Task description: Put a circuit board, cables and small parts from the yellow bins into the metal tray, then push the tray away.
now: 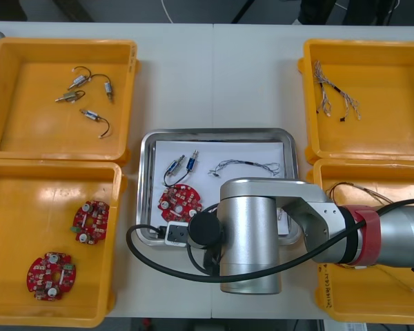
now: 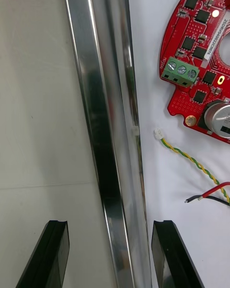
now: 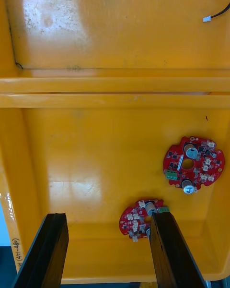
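Right pincer (image 2: 110, 228): open, astride metal tray (image 2: 103, 101) rim.
Push: keep it square, slow, straight.
Left pincer (image 3: 108, 218): open over yellow bin (image 3: 96, 139).

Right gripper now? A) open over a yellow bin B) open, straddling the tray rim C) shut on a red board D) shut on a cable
B: the right gripper is open, one finger on each side of the metal tray rim; the circuit board lies untouched inside the tray.
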Available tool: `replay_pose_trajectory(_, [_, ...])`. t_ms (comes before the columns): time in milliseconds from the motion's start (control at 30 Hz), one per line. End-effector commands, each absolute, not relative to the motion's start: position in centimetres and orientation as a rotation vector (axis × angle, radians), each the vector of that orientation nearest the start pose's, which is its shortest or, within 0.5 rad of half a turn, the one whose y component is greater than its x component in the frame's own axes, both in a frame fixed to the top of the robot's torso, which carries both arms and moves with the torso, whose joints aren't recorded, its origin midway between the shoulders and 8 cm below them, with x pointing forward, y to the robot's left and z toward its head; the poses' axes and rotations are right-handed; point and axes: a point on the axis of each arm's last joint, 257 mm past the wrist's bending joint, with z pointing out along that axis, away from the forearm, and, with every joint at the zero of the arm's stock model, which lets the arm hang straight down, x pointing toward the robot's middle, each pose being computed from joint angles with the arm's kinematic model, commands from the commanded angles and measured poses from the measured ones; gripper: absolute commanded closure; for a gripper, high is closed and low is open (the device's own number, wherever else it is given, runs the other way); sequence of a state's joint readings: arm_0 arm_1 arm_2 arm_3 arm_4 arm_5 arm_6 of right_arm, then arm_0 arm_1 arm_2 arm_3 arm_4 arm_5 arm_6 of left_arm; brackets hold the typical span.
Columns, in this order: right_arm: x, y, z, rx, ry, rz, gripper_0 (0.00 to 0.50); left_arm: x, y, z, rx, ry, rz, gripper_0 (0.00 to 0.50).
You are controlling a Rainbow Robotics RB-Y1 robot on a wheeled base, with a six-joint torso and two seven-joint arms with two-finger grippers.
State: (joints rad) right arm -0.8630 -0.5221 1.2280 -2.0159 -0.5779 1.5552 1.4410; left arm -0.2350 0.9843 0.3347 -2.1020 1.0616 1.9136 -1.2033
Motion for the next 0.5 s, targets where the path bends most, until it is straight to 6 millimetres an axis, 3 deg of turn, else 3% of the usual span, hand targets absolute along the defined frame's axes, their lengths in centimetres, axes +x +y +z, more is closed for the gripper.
replay_pose_trajectory(33, [33.9,-0.4,-30.2,-1.837,2.036,-0.271,0.000,37.3,40.8,-10.2,-0.012,2.674,0.085,0.000])
replay_pose_trajectory(500, [35.0,-1.8,-30.7,-1.833,2.039,-0.341,0.000,37.3,40.8,-10.2,-0.012,2.674,0.085,0.000])
